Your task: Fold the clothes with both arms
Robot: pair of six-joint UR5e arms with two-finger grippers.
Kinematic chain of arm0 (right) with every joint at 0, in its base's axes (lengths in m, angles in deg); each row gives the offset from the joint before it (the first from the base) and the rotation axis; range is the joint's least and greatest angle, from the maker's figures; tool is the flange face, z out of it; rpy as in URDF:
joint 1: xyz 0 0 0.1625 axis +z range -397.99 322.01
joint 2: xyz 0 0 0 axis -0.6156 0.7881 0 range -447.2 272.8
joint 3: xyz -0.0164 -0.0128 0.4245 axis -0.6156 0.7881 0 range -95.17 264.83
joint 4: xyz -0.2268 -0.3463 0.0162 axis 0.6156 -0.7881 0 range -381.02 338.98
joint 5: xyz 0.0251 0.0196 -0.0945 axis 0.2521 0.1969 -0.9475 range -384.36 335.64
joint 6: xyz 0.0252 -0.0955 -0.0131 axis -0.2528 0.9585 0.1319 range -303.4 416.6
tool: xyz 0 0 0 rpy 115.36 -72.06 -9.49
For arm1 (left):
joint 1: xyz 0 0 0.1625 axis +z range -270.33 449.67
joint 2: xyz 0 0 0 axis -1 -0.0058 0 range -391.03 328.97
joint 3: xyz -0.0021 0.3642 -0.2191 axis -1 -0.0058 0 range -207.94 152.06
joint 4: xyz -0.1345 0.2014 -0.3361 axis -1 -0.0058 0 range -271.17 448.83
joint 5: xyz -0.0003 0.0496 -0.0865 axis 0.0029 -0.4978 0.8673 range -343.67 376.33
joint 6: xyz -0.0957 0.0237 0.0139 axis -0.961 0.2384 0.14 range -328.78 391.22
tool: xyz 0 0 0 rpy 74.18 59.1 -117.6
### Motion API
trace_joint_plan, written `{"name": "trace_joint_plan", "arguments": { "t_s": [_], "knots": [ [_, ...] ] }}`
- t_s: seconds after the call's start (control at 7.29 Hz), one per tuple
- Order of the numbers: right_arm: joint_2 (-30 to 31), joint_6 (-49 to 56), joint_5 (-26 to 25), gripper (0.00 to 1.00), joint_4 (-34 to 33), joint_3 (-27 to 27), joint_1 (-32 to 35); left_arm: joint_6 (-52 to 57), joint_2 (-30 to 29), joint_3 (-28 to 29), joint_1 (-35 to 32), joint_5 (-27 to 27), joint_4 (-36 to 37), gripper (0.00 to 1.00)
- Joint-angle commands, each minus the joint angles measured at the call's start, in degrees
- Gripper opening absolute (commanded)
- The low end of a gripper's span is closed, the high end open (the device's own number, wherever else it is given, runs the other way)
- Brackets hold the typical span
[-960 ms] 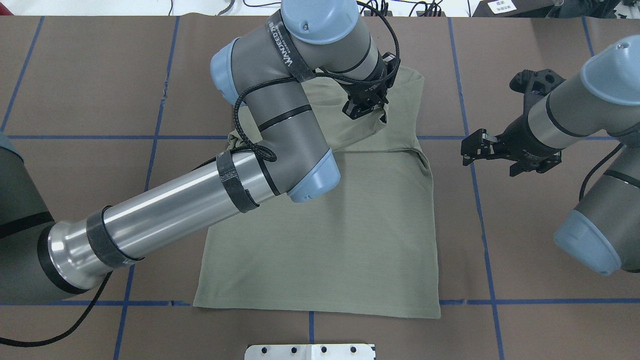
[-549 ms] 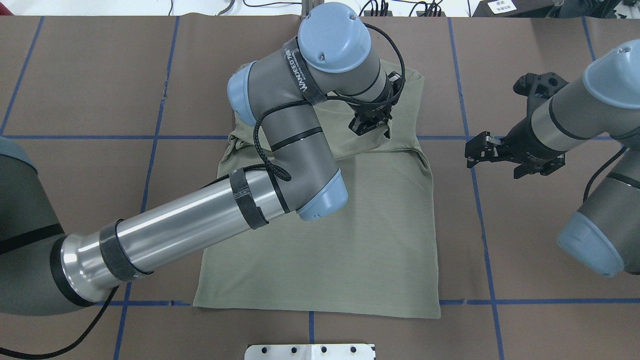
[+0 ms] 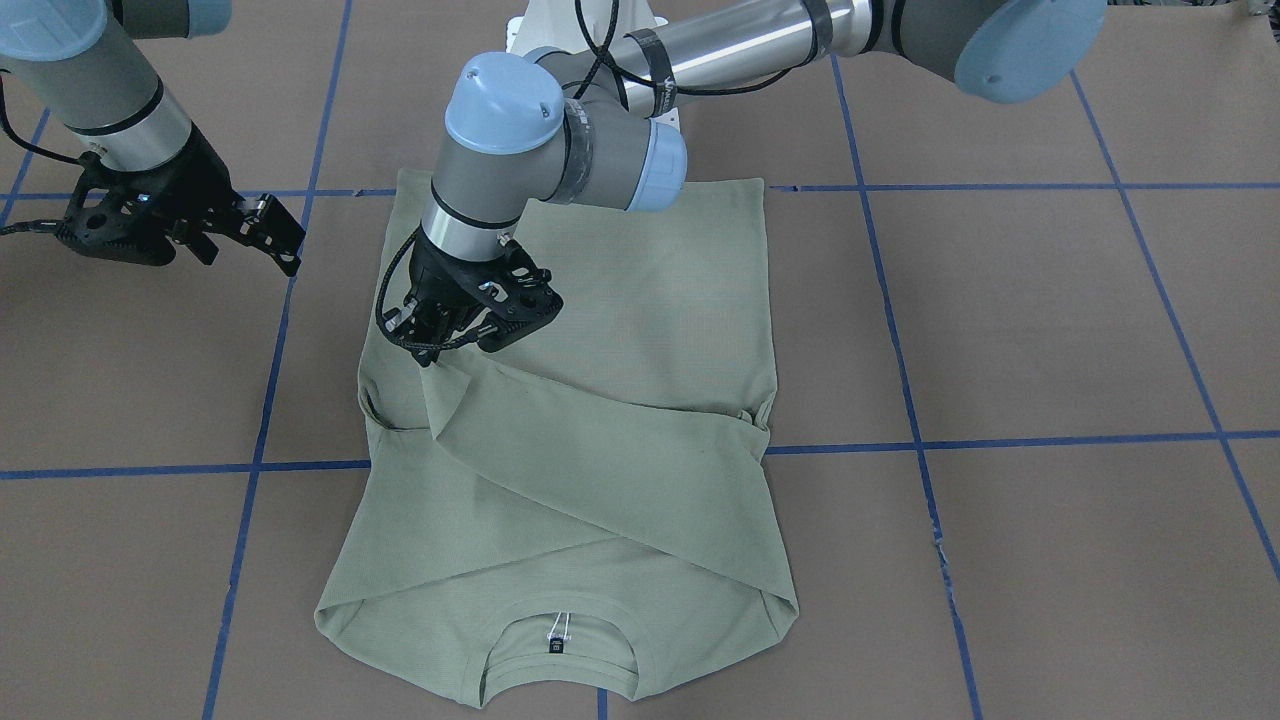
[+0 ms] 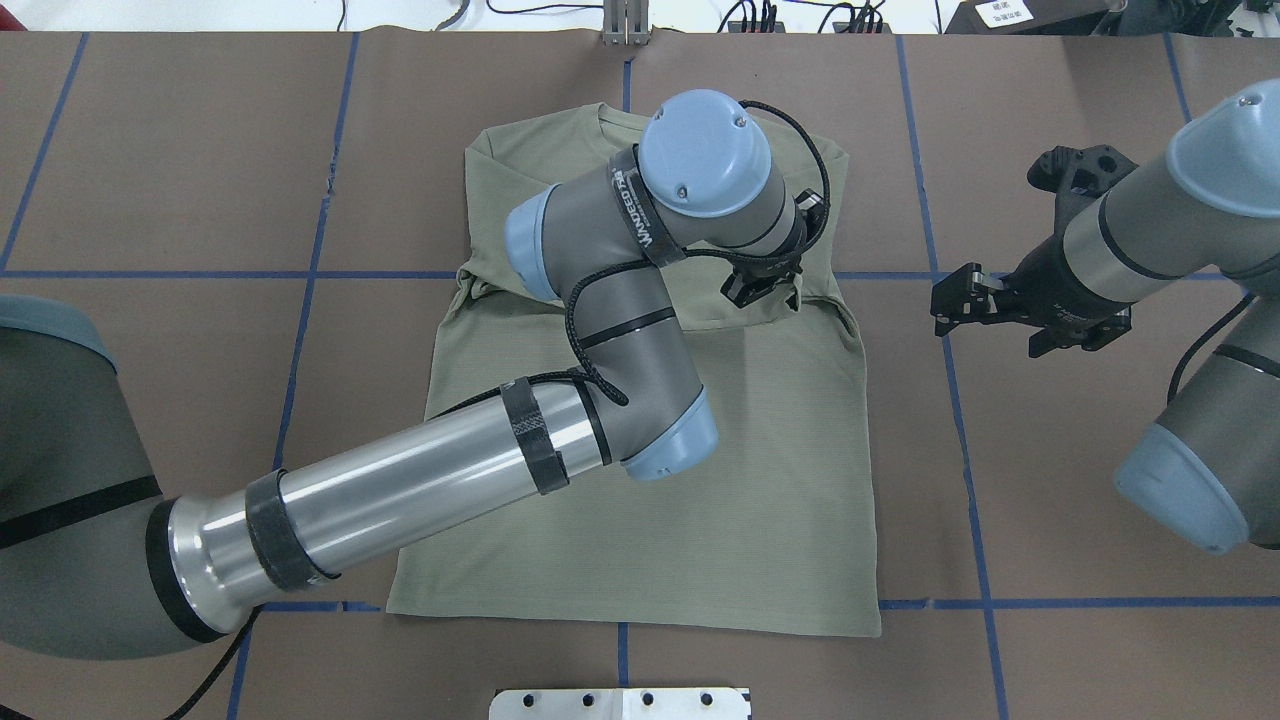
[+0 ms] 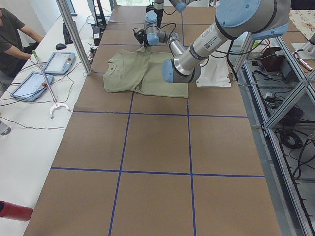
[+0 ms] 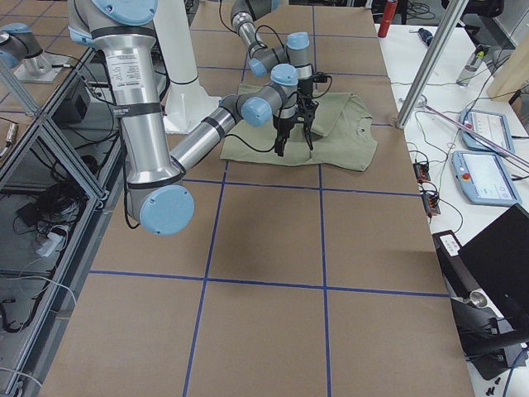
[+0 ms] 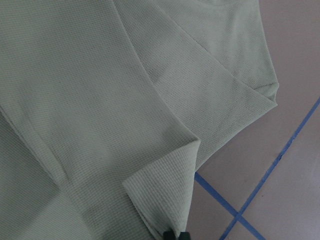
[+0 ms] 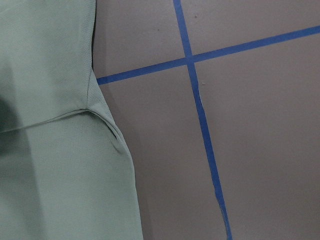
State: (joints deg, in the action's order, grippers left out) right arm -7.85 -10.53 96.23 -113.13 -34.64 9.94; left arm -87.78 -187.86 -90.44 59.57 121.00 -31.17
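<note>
Left arm (image 4: 400, 490) spans the shirt (image 4: 760, 480); table (image 4: 150, 150) around it seems open.

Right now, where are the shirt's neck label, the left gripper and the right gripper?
neck label (image 3: 556, 645): front-facing view, on the small black tag.
left gripper (image 3: 432, 346): front-facing view, between the fingertips pinching the shirt (image 3: 660, 300) sleeve.
right gripper (image 4: 941, 311): overhead view, between its open fingertips, off the shirt's edge.

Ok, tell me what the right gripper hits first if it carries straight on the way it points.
Probably the bare table beside the shirt. The right gripper points almost straight down at it, so it would touch bare table just short of the cloth; depth is unclear.
</note>
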Motion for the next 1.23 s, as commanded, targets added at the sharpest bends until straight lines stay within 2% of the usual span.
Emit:
{"name": "trace_joint_plan", "arguments": {
  "t_s": [0.0, 0.14, 0.27, 0.55, 0.96, 1.1],
  "knots": [
    [-0.3, 0.0, 0.0, 1.0, 0.0, 0.1, 0.0, -0.5, -0.5, 2.5, 1.5, -3.3, -1.5, 0.1],
    [-0.4, 0.0, 0.0, 1.0, -0.1, 0.2, 0.0, -1.4, -1.2, 4.4, 3.1, -7.2, -3.9, 0.65],
    [-0.6, 0.0, 0.0, 1.0, -0.1, 0.2, 0.0, -0.6, -2.3, 6.7, 3.9, -9.2, -6.1, 0.99],
    [-0.7, 0.1, -0.3, 1.0, 0.0, 0.3, 0.1, 5.9, -2.4, 6.5, 3.8, -9.4, -7.0, 1.0],
    [-0.4, 0.0, -0.4, 1.0, 0.1, 0.3, 0.1, 9.1, 0.1, 6.4, 2.9, -9.4, -6.5, 1.0],
    [0.1, 0.1, -0.4, 1.0, 0.1, -0.1, 0.3, 9.3, 1.1, 7.6, 2.9, -10.9, -7.0, 1.0]
  ]
}}
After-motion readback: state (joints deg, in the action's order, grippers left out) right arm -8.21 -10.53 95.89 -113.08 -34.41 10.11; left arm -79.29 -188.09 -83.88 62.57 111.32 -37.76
